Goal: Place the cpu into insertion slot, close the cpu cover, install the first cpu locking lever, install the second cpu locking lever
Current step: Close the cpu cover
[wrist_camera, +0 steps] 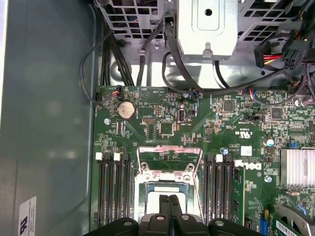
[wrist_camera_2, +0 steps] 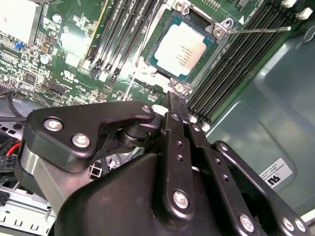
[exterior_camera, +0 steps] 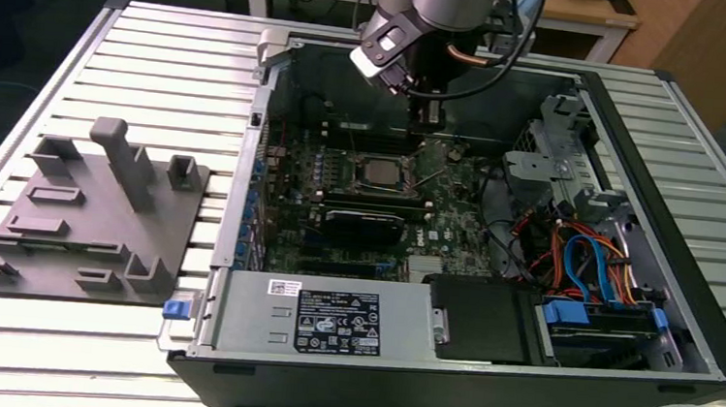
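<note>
The cpu (wrist_camera_2: 184, 49), a square chip with a dull silver top, lies in the insertion slot (exterior_camera: 376, 171) on the green board. The cpu cover (wrist_camera: 167, 175), a thin silvery frame with a window, seems to stand raised off the slot at one edge. From a corner of the slot a thin wire lever (wrist_camera_2: 256, 30) sticks out sideways. My gripper (wrist_camera_2: 175, 96) is shut with nothing between its black fingers. Its tips hang just above the slot's rim, as the first wrist view shows (wrist_camera: 170, 199). In the exterior view the gripper (exterior_camera: 424, 116) reaches down into the open computer case.
Long black memory slots (wrist_camera_2: 123, 39) flank the socket on both sides. A metal bracket and cable bundles (wrist_camera: 206, 29) lie beyond the board. A finned heat sink (wrist_camera: 298, 167) sits nearby. On the slatted table, a grey fixture block (exterior_camera: 90, 211) stands at the exterior view's left.
</note>
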Controlling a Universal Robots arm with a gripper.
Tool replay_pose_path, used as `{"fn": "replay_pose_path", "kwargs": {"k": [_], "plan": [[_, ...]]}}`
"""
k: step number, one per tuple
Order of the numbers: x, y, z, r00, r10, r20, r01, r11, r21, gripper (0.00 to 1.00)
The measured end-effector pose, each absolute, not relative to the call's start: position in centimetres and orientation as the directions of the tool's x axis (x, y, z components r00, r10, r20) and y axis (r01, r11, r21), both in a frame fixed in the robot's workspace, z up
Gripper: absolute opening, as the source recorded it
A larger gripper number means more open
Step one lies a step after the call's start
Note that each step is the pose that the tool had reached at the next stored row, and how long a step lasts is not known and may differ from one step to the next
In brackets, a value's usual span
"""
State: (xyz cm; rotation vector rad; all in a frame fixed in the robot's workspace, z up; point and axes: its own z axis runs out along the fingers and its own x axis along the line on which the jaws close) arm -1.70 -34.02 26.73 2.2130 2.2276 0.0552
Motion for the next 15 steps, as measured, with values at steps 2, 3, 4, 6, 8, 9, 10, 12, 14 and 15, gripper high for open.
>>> {"fn": "replay_pose_path", "kwargs": {"k": [2,3,4,6,8,9,10,12,14,15], "plan": [[-1.59,-34.02,26.73,-0.007,1.0,0.024,1.0,0.006,0.026,0.1],[-1.52,-34.02,26.73,-0.007,1.0,0.024,1.0,0.006,0.026,0.1],[-1.36,-34.02,26.73,-0.007,1.0,0.024,1.0,0.006,0.026,0.1],[-1.26,-34.02,26.73,-0.007,1.0,0.024,1.0,0.006,0.026,0.1],[-1.23,-34.02,26.73,-0.007,1.0,0.024,1.0,0.006,0.026,0.1],[-1.21,-34.02,26.73,-0.007,1.0,0.024,1.0,0.006,0.026,0.1],[-1.21,-34.02,26.73,-0.007,1.0,0.024,1.0,0.006,0.026,0.1],[-1.2,-34.02,26.73,-0.007,1.0,0.023,1.0,0.006,0.026,0.1],[-1.2,-34.02,26.73,-0.007,1.0,0.023,1.0,0.006,0.026,0.1],[-1.2,-34.02,26.73,-0.007,1.0,0.023,1.0,0.006,0.026,0.1]]}}
